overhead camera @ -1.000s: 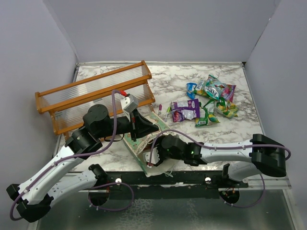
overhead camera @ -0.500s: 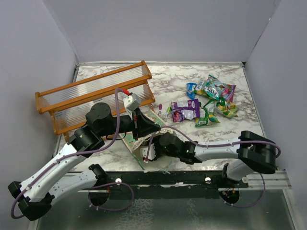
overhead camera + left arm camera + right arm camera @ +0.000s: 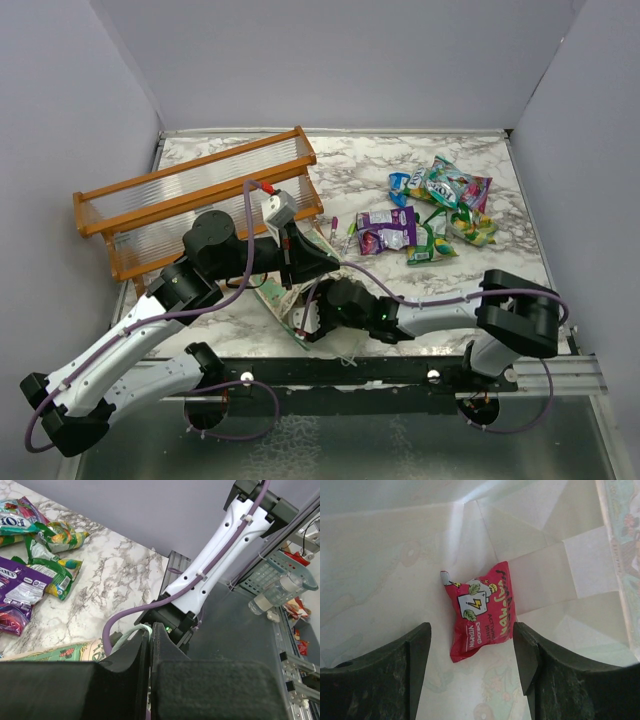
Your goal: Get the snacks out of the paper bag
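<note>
Marble-patterned bench point(image 3: 330, 165), grey walls on three sides.

**Top view**
- An orange rack point(image 3: 200, 195) stands at the back left.
- A heap of snacks point(image 3: 435, 210) lies at the back right, outside the bag. Two pens point(image 3: 342, 232) lie just left of the heap.
- The bag point(image 3: 285, 300) lies on its side near the front edge, between the two arms.
- The left arm point(image 3: 150, 320) reaches in from the left. The left fingers point(image 3: 312, 262) sit at the bag's upper rim.
- The right arm point(image 3: 430, 315) lies low across the bench with its wrist at the bag's mouth. Its fingers are hidden from this view.

**Left wrist view**
- The left fingers point(image 3: 150, 652) are pressed together.
- The printed bag edge point(image 3: 60, 652) shows just beside them. It cannot be told whether paper is pinched between them.
- Snacks point(image 3: 35, 575) lie on the bench beyond.

**Right wrist view**
- The camera looks into the cream-white inside of the bag point(image 3: 380, 570).
- The right fingers point(image 3: 415, 655) stand apart.
- A red packet point(image 3: 482, 612) lies flat on the paper between them, close beside the right-hand finger. It is not clamped.
</note>
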{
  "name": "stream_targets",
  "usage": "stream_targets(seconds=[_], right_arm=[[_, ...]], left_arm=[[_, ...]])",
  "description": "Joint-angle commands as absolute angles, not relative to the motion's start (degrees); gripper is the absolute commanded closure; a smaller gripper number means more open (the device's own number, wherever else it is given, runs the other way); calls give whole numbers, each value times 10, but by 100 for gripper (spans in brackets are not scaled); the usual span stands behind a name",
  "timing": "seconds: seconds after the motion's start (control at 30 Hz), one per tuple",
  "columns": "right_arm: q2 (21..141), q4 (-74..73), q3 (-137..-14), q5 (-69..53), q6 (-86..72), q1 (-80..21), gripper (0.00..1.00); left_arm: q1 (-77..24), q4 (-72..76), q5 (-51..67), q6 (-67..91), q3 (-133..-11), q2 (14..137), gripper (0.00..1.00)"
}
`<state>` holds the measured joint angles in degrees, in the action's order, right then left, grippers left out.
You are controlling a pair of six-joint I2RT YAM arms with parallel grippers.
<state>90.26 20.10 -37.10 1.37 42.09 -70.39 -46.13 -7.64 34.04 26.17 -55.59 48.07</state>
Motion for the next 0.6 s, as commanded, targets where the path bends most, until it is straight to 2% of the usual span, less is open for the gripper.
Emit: stream_targets(seconds=[0.0, 0.27, 0.4, 0.57], right_arm=[[952, 281, -389, 53, 410, -701, 33], [1045, 315, -437, 99, 408, -695, 39], [1063, 312, -455, 131, 399, -687, 56], [1055, 290, -460, 147, 393, -686, 72]], left_arm=[[-461, -32, 360, 273, -556, 475, 100], [-461, -26, 364, 280, -546, 469, 100], [-461, -29, 358, 280, -542, 460, 100], [-461, -38, 354, 278, -540, 452, 100]])
